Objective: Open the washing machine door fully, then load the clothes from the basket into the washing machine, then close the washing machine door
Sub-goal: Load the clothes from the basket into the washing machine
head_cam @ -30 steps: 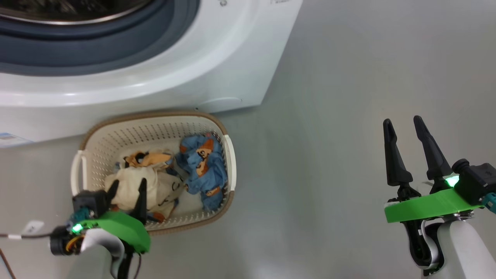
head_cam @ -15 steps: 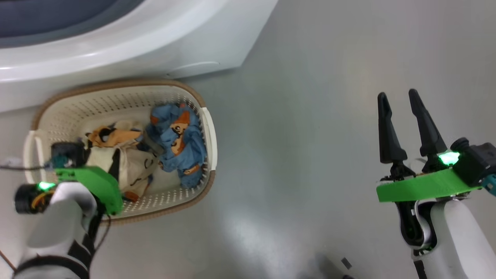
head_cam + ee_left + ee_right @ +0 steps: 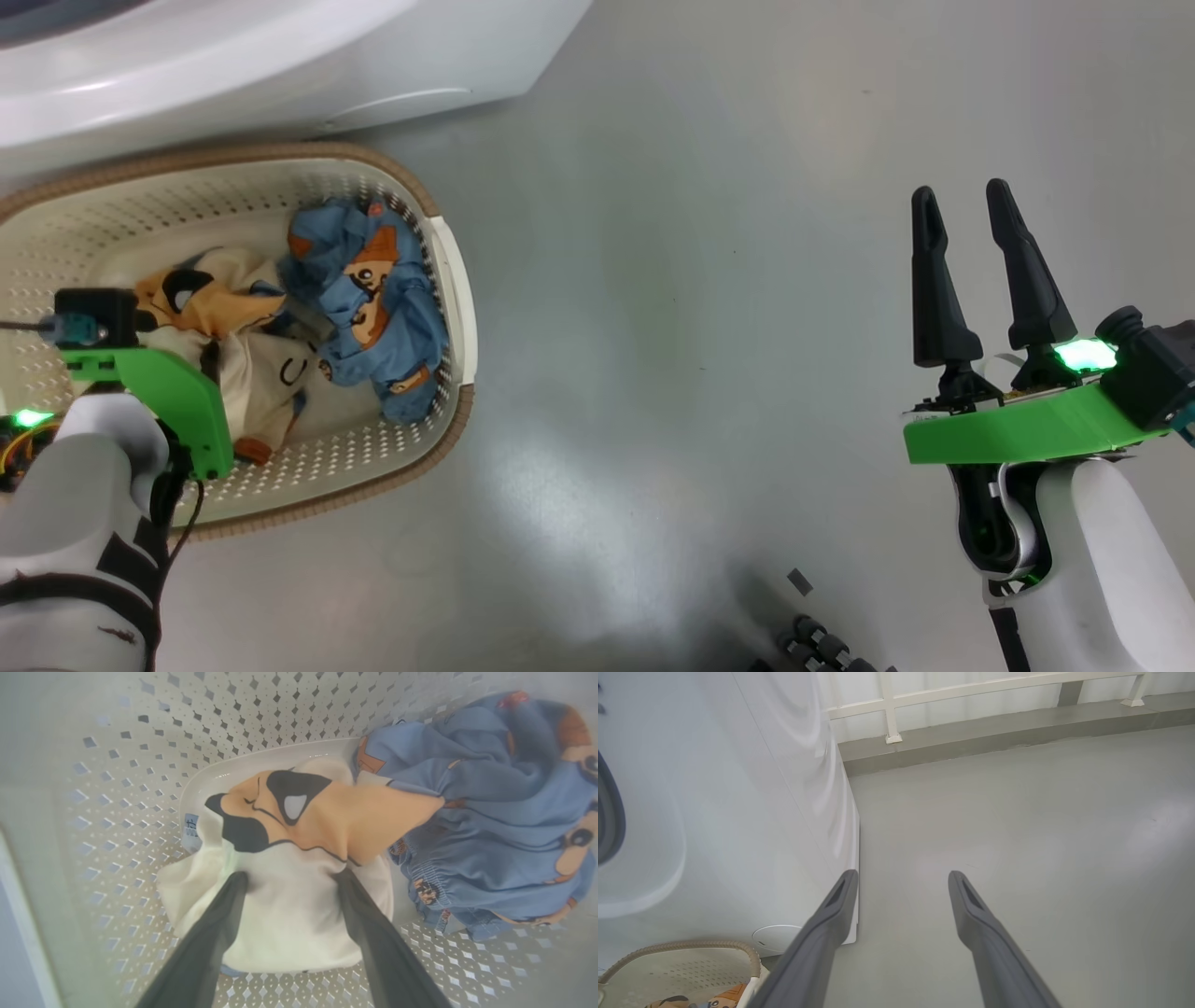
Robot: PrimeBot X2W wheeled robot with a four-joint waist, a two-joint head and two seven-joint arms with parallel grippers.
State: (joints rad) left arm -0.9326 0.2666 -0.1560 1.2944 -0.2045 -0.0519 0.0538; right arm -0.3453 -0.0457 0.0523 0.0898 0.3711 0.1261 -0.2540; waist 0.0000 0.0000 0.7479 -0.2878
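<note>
Two garments at least make up the clothes (image 3: pixel 355 308), all lying in the basket (image 3: pixel 464 299), which stands on the grey floor (image 3: pixel 700 327) just beside the white front of the washing machine (image 3: pixel 233 56). Item, left gripper (image 3: pixel 290 877): inside the basket, jaws spread wide, both dark tips pressed on the cream garment (image 3: pixel 289 924), nothing pinched yet. Item, right gripper (image 3: pixel 960 193): jaws equally wide, empty, over bare floor well apart from the basket. Step in hand, as I judge it: taking up the cream piece. It wants the fingers sunk deeper, so they gather a thick fold rather than one skin of cloth, then a full close and a straight lift clear of the rim. Its orange panel (image 3: pixel 327 816) touches the blue garment (image 3: pixel 504 858), so the two may drag together. Materials: cream garment soft, matt, heaped in a rounded mound, with black marks on the orange. Blue garment is thin, crumpled knit with orange-brown bear prints and a stitched hem. Basket is stiff cream plastic, walls pierced with small diamond holes, brown woven-look rim, smooth white handle. Machine casing glossy and curved; floor smooth with a dull sheen.
</note>
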